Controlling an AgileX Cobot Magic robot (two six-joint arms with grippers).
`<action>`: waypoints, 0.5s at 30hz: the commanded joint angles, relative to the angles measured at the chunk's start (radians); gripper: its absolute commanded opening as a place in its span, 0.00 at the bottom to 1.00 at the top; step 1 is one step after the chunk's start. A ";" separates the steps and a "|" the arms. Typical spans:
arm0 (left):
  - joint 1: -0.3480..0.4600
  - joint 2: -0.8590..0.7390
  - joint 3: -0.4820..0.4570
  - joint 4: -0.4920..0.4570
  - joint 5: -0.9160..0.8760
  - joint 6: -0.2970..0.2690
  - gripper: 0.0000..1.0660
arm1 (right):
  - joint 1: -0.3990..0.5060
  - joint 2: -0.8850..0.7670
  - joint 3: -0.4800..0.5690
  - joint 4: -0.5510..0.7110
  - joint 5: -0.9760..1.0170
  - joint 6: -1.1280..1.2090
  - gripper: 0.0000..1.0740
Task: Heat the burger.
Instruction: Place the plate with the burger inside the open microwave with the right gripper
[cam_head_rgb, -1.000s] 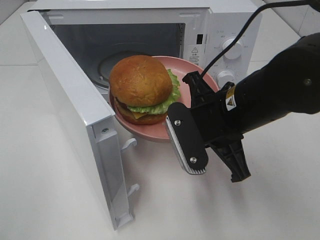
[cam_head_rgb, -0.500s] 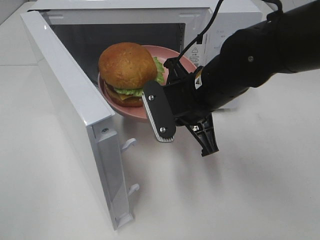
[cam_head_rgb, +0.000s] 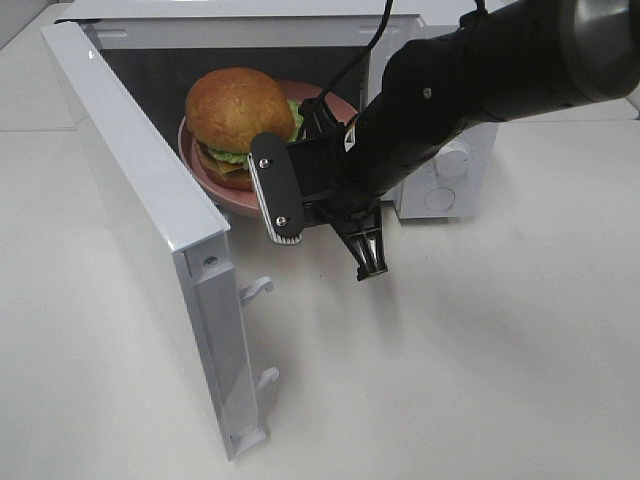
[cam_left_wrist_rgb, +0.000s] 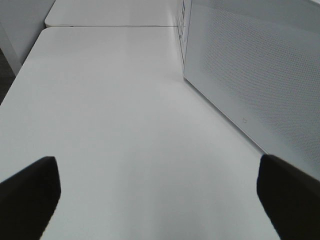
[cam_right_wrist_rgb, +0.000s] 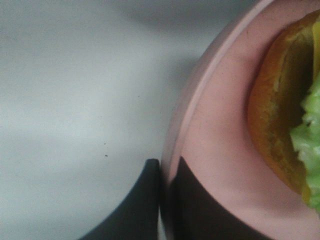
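The burger (cam_head_rgb: 238, 110), with a golden-brown bun, green lettuce and cheese, sits on a pink plate (cam_head_rgb: 213, 188) at the mouth of the open white microwave (cam_head_rgb: 450, 20). My right gripper (cam_head_rgb: 312, 118) is shut on the plate's near rim and holds it level at the opening. In the right wrist view the gripper (cam_right_wrist_rgb: 167, 200) pinches the plate rim (cam_right_wrist_rgb: 215, 150), with the burger (cam_right_wrist_rgb: 280, 125) beyond. My left gripper (cam_left_wrist_rgb: 160, 200) is open and empty over the bare table, outside the exterior view.
The microwave door (cam_head_rgb: 140, 200) swings out wide to the left, towards the front. Its mesh window (cam_left_wrist_rgb: 260, 75) stands near my left gripper. The control knobs (cam_head_rgb: 455, 160) are partly hidden behind my right arm. White table (cam_head_rgb: 480, 350) lies in front.
My right gripper has carried the plate and burger back and to the left, from in front of the microwave to its opening.
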 joint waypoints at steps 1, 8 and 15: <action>0.001 -0.014 0.002 0.000 0.002 -0.004 0.94 | -0.008 0.010 -0.045 0.010 -0.037 -0.003 0.00; 0.001 -0.014 0.002 0.000 0.002 -0.004 0.94 | -0.008 0.056 -0.108 0.002 -0.002 0.027 0.00; 0.001 -0.014 0.002 0.000 0.002 -0.004 0.94 | -0.008 0.125 -0.197 -0.034 0.022 0.100 0.00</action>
